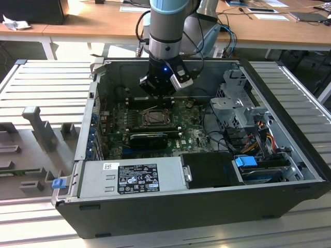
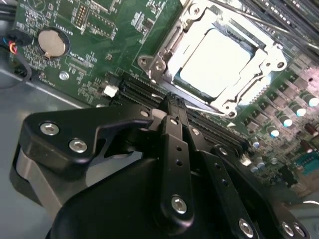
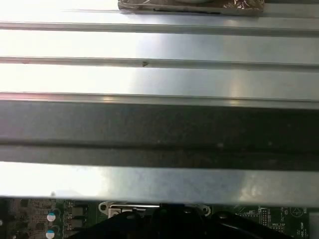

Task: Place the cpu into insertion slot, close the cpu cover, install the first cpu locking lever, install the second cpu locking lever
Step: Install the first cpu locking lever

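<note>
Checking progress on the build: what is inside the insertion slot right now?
The cpu sits in the insertion slot, its pale metal top showing through the window of the cpu cover lying over it. The slot's contacts are hidden under the chip.

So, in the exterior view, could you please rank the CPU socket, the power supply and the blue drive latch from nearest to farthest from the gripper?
1. The insertion slot, on the motherboard just below the gripper.
2. The power supply, along the case's near wall.
3. The blue drive latch, toward the exterior view's right, in the case's front corner.
</note>
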You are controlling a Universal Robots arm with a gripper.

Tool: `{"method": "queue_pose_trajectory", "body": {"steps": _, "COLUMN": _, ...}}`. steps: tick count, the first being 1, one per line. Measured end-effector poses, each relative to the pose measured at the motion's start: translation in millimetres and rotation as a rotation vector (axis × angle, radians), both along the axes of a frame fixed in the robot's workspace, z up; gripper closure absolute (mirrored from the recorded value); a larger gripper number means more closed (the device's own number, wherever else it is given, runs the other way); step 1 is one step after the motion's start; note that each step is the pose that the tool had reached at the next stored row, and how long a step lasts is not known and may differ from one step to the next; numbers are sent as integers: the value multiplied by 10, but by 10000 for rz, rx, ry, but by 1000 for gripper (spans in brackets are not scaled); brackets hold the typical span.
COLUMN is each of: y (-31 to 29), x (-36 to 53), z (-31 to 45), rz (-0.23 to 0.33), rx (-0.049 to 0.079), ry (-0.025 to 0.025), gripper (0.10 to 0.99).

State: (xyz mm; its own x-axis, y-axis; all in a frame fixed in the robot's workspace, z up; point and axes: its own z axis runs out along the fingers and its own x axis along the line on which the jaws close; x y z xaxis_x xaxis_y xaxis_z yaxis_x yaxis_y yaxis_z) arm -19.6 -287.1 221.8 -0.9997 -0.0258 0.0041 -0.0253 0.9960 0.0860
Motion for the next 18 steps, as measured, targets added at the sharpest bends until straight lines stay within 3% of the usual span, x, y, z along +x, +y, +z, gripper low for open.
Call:
{"method": "queue_pose_trajectory", "body": {"steps": 6, "y": -1, "x": -53, "z": 72, "rz": 1, "rx": 132, "ry": 1, "gripper": 980}}
{"method": "queue_pose_trajectory", "body": {"steps": 13, "y": 14, "x": -47, "z": 50, "rz": 217, "rx": 167, "ry": 1, "gripper": 980}}
{"method": "queue_pose_trajectory", "body": {"steps": 18, "y": 14, "x": 5, "z": 13, "rz": 235, "rx": 168, "ry": 1, "gripper": 980}}
